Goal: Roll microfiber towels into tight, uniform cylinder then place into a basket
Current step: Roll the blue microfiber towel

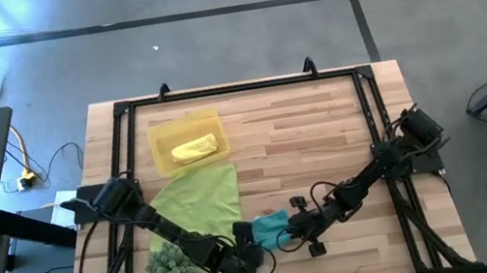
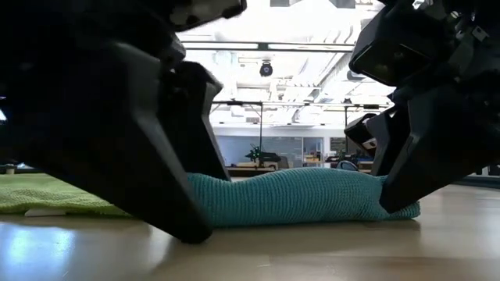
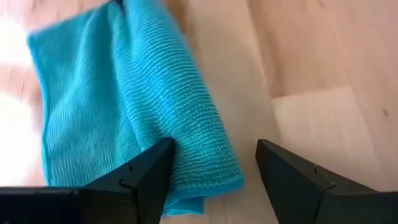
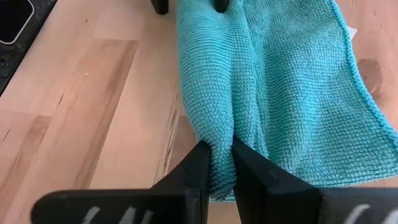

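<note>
The teal towel lies near the table's front edge. One side is rolled into a ridge; the rest lies flat. My right gripper is shut on one end of the ridge. My left gripper is open at the ridge's other end, with one finger over the crease beside the roll and the other over bare wood. A rolled yellow towel lies in the basket. The lime green towel lies spread flat. My left gripper: I cannot tell whether the finger over the crease touches the cloth. My right gripper pinches the end of the towel's rolled ridge between its two fingers, so several layers are caught. The fingers slant down from the table's right side and lie along the roll. The towel rests on the table.
A spiky green plant ball sits by the left arm near the front edge. A black frame borders the table. Bare wood lies between the basket and the right arm.
</note>
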